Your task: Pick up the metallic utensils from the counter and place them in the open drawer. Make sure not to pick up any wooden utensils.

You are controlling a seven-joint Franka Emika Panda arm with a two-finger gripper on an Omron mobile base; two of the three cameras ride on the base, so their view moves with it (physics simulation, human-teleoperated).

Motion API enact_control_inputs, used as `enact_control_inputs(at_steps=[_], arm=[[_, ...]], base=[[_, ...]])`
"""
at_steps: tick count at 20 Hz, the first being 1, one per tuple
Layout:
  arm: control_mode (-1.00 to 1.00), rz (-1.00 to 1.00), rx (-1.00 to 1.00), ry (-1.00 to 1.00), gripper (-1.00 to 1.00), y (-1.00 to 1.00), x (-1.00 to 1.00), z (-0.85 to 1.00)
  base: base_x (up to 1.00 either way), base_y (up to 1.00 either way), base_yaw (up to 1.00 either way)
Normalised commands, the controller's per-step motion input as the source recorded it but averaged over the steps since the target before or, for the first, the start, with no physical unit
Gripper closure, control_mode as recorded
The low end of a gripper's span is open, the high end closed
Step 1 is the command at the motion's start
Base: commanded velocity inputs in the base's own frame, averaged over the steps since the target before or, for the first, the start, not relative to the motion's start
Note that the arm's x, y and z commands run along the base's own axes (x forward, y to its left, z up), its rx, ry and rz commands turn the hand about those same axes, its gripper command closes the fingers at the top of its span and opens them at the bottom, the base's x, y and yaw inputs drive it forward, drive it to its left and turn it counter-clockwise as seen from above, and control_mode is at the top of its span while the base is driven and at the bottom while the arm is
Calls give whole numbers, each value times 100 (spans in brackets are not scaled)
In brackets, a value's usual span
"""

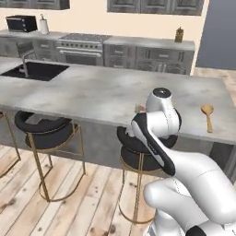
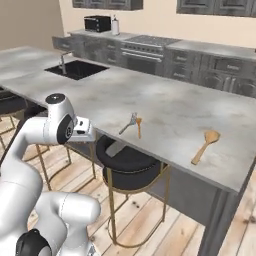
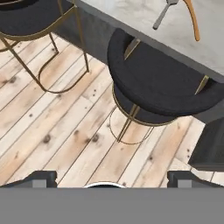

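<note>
Fork (image 2: pixel 128 124) on counter (image 2: pixel 170 107), handle toward near edge, fingers (image 3: pixel 41 178) spread wide, empty

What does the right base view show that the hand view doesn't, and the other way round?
The right base view adds the sink, the stove along the back wall, and a wooden spoon lying toward the right end of the counter. The hand view adds the open gripper with its two dark tips, looking steeply down on the plank floor. Both share the grey fork, the slim orange utensil beside it, and the black stool at the counter's edge.
</note>
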Motion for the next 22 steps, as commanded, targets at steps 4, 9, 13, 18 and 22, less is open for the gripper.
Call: enact_control_inputs(at_steps=[4, 9, 13, 18, 22], arm=[[100, 0, 0, 0, -100, 0, 0, 0], [100, 0, 0, 0, -100, 0, 0, 0], [100, 0, 0, 0, -100, 0, 0, 0], [100, 0, 0, 0, -100, 0, 0, 0], [-100, -18, 0, 4, -100, -3, 50, -12]], base=[[28, 86, -73], [48, 100, -56], [99, 100, -42], [100, 57, -45], [50, 7, -21]])
